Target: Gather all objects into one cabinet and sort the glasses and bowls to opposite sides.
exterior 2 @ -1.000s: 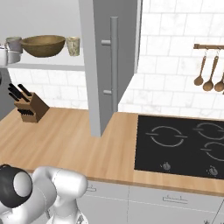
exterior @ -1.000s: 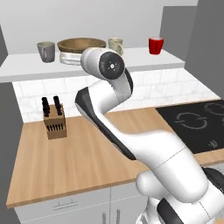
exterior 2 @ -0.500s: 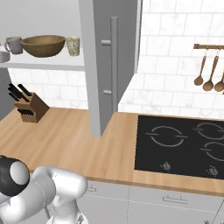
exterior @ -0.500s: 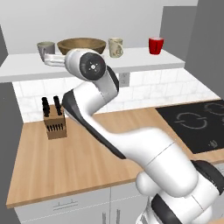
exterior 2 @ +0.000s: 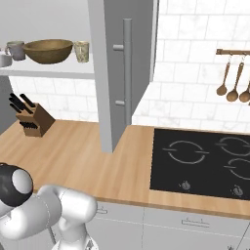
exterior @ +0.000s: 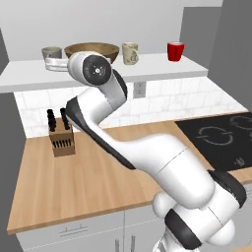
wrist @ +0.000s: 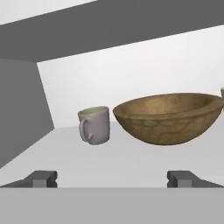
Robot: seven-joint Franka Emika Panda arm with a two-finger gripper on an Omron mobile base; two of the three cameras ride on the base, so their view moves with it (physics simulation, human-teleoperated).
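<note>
Left to right along the white cabinet shelf [exterior: 29, 78]: a small grey handled cup [exterior: 51, 52] is standing at the left end, a wide round brown wooden bowl [exterior: 91, 49] is sitting just beside it, a cream patterned mug [exterior: 130, 53] is standing next, and a bright red cup [exterior: 175, 51] is standing well apart at the right. The pincer [wrist: 113, 178] is hovering level with the shelf, jaws spread wide and holding nothing, facing cup and bowl. A wooden knife block [exterior: 61, 139] is resting on the wood-topped counter [exterior: 74, 187] below.

Brown wooden bowl [wrist: 168, 117]; grey cup [wrist: 94, 125]; red cup [exterior: 175, 50].
</note>
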